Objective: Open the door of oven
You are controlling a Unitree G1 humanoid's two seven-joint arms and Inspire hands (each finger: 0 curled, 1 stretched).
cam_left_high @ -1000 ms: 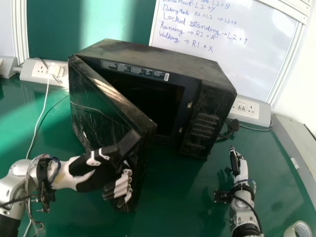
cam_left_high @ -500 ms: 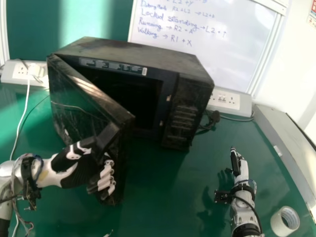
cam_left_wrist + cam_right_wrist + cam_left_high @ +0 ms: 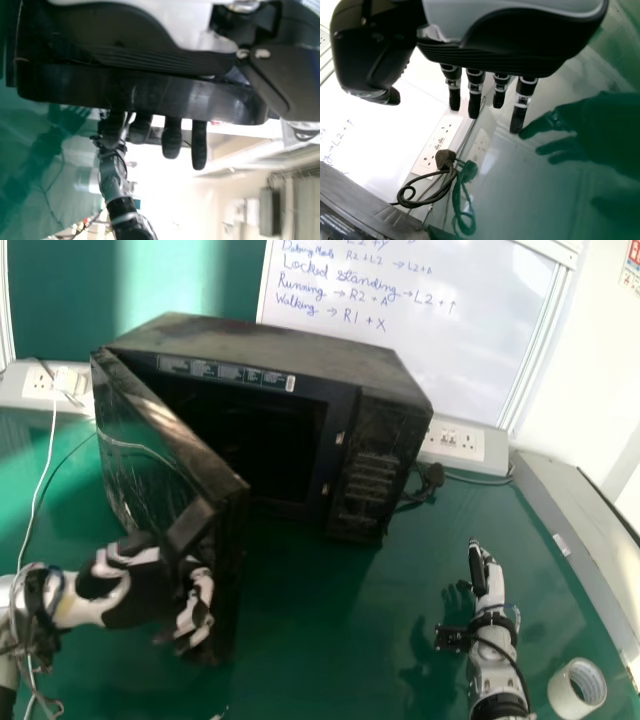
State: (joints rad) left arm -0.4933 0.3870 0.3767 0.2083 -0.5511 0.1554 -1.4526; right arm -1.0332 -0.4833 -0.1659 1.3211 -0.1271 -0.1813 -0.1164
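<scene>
In the head view, the microwave oven (image 3: 270, 352) stands on the green table (image 3: 320, 615), its hinged door (image 3: 165, 455) swung part-way out on the left, so the dark cavity (image 3: 250, 435) shows. The left hand (image 3: 145, 590) is at the door's free edge, closed around the handle (the thumb lies against the outer face). The right hand (image 3: 480, 575) is idle above the table, well apart from the oven, its fingers extended. A roll of tape (image 3: 577, 688) sits near that arm, and behind the oven are a whiteboard (image 3: 430, 340) with handwriting and a socket panel (image 3: 455, 443).

In the left wrist view, the door's handle passes between palm and fingertips, the thumb on the near side; the right arm (image 3: 112, 175) appears farther off.

In the right wrist view, the hand is wide and holds nothing; a black plug (image 3: 445, 159) with a looped cable (image 3: 427, 200) lies beyond the fingertips.
</scene>
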